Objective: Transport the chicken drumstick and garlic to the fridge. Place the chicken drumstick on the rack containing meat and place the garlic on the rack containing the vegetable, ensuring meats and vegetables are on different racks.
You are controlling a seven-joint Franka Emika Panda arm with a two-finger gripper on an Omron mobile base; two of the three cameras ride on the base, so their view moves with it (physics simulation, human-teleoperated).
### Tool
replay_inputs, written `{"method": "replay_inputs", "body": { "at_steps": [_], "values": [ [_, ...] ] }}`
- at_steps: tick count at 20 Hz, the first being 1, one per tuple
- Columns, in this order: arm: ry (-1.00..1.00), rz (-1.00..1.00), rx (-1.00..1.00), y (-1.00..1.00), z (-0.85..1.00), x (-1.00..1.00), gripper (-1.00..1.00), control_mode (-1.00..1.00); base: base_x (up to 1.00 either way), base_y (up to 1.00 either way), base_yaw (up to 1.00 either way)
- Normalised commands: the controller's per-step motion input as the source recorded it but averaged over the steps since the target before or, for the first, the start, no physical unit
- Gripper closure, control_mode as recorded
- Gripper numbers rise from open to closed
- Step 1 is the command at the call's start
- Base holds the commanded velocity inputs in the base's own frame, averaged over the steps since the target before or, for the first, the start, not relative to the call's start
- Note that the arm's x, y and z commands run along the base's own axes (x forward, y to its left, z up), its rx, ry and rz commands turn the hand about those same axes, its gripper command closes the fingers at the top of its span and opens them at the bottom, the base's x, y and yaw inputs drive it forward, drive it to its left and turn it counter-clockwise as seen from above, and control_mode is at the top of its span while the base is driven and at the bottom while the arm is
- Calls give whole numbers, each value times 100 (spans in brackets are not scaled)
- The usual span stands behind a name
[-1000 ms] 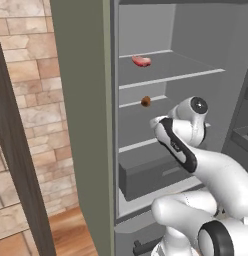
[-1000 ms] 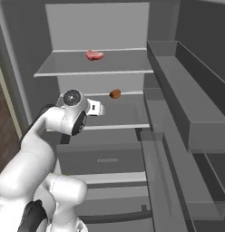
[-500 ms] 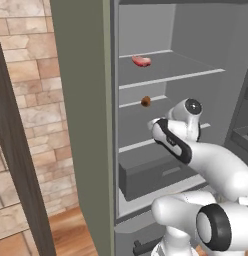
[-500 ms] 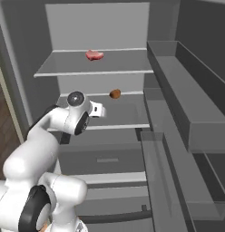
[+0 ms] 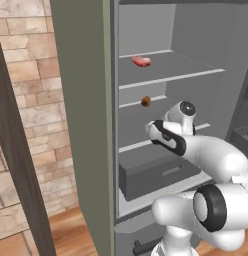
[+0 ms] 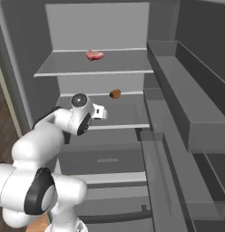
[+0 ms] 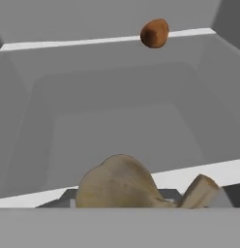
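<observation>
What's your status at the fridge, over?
Pincer shut on garlic. Vegetable ahead on its shelf. Meat one shelf higher. Path unobstructed.

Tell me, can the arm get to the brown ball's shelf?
Probably yes. The fridge stands open, and nothing lies between the end effector, which seems to hold the garlic, and the ball.

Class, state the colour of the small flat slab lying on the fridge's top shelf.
Pink-red; the small flat meat slab shows best in the right base view.
</observation>
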Motion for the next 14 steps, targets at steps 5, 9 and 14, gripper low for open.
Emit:
{"method": "replay_inputs", "body": {
  "at_steps": [5, 9, 14],
  "values": [
    [7, 0, 0, 0, -26, 23, 100, -100, 0, 0, 0],
    [5, 0, 0, 0, -23, 22, 100, -100, 0, 0, 0],
    [2, 0, 0, 0, -20, 19, 100, -100, 0, 0, 0]
  ]
}}
